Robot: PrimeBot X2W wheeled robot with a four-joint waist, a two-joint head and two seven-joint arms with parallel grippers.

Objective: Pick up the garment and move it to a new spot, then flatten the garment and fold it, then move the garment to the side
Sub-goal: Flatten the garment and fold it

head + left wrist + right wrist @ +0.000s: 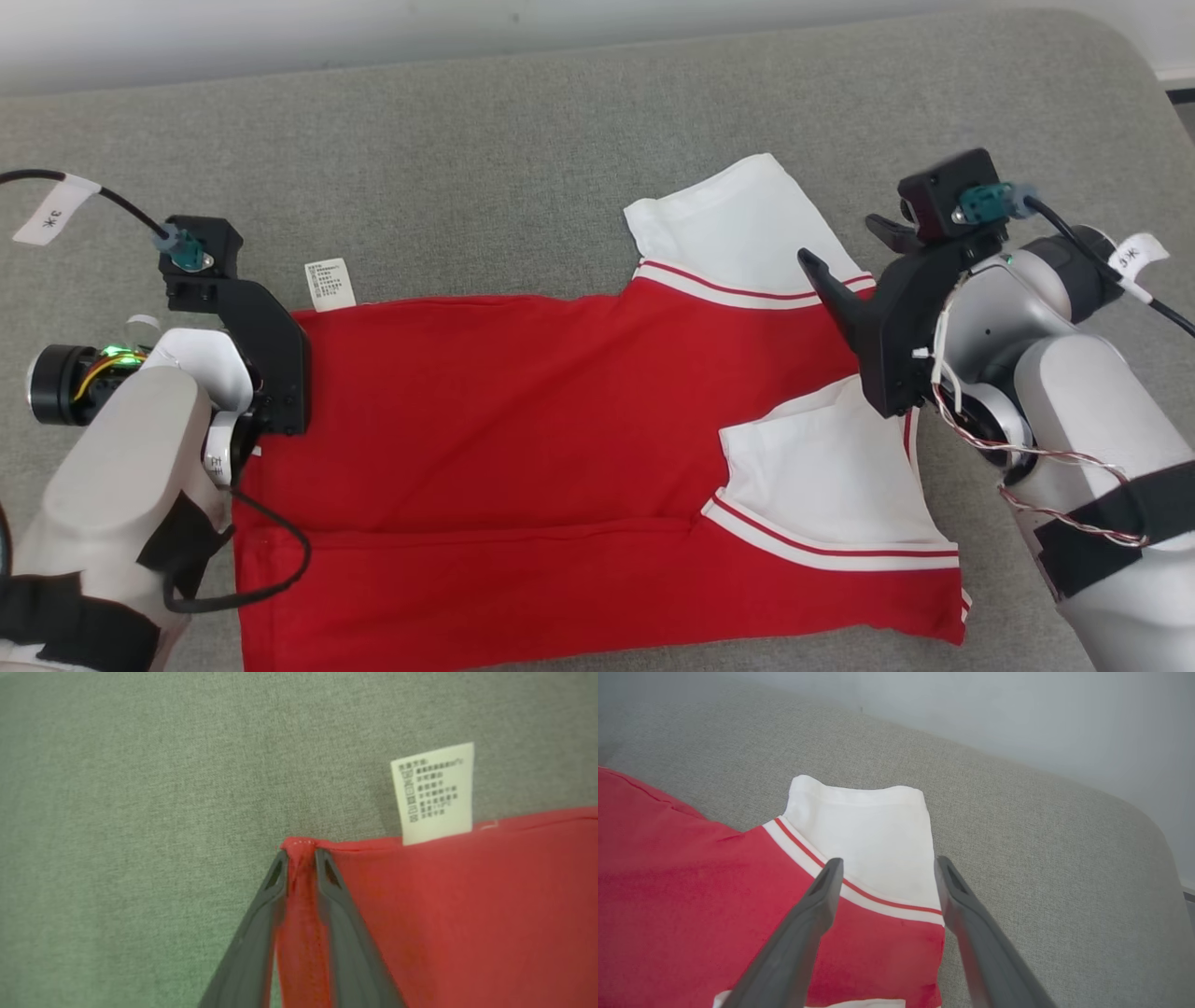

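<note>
Left wrist view shows the left hand still closing on the far left corner of the red garment, right by the white tag. The garment lies flat across the middle of the grey cushion. Its near side looks folded over, and its white sleeves point toward the far side. Right wrist view shows the right hand wide open, hanging over the far white sleeve and holding nothing. The closing fingers have only a thin bit of hem, so the cloth could slip out if the left hand pulls fast. If one hand lifts alone, the garment could bunch up and the fold could go crooked.
</note>
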